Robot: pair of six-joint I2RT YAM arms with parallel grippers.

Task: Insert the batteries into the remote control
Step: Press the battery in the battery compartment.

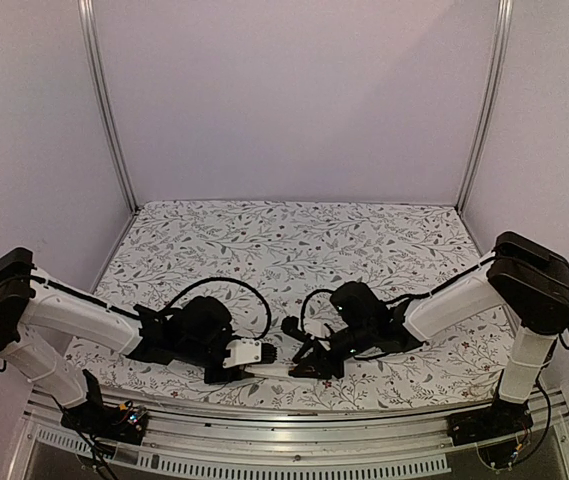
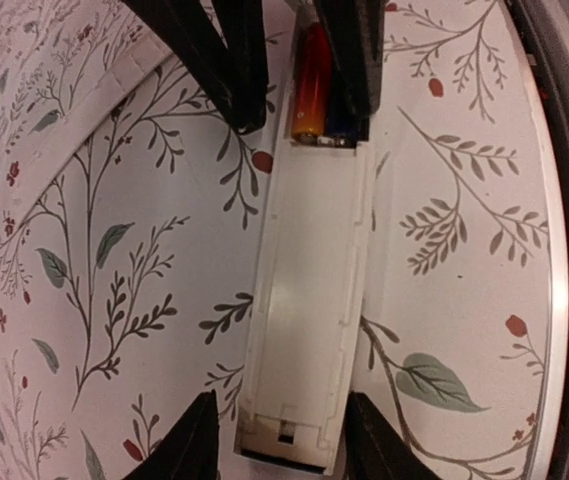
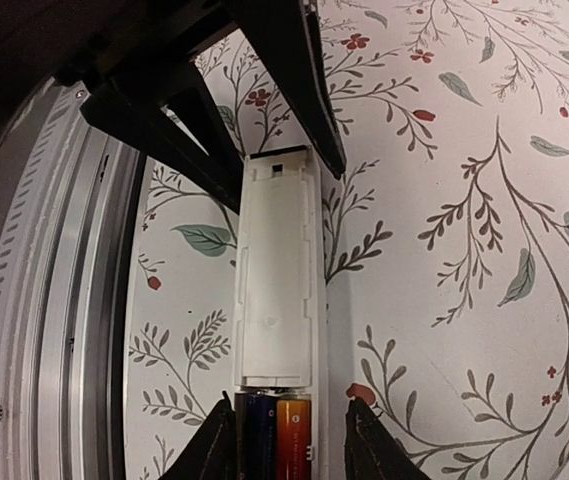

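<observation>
The white remote control [image 2: 309, 290] lies back-up on the floral cloth near the table's front edge [image 1: 269, 370]. At one end its compartment stands uncovered, with two batteries [image 2: 316, 85] side by side in it, one orange-red and one dark blue [image 3: 279, 435]. My left gripper [image 2: 282, 430] straddles the plain end, and a thin gap shows at each finger. My right gripper [image 3: 289, 432] straddles the battery end. Its left finger [image 3: 214, 440] is against the remote's side, and its right finger stands slightly off. Neither gripper lifts the remote.
A flat white strip [image 2: 84, 120] lies on the cloth beside the remote, away from the edge. The metal front rail [image 3: 54, 300] runs close along the remote's other side. Both arms [image 1: 194, 330] reach inward and meet at the front centre.
</observation>
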